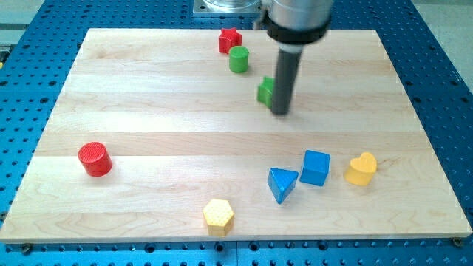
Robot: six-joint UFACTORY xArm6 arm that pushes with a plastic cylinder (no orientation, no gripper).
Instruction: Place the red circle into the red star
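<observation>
The red circle (95, 159) is a short cylinder at the view's left, in the lower half of the wooden board (148, 96). The red star (230, 40) sits near the board's top edge, at the middle. A green cylinder (239, 59) stands just below and right of the star, touching or nearly touching it. My tip (280, 112) rests on the board at the upper middle, far right of the red circle and below right of the star. A green block (265, 91) is partly hidden behind the rod, against its left side.
A blue triangle (281, 184), a blue cube (315, 168) and a yellow heart (361, 168) lie at the lower right. A yellow hexagon (219, 216) sits near the bottom edge. A blue perforated table surrounds the board.
</observation>
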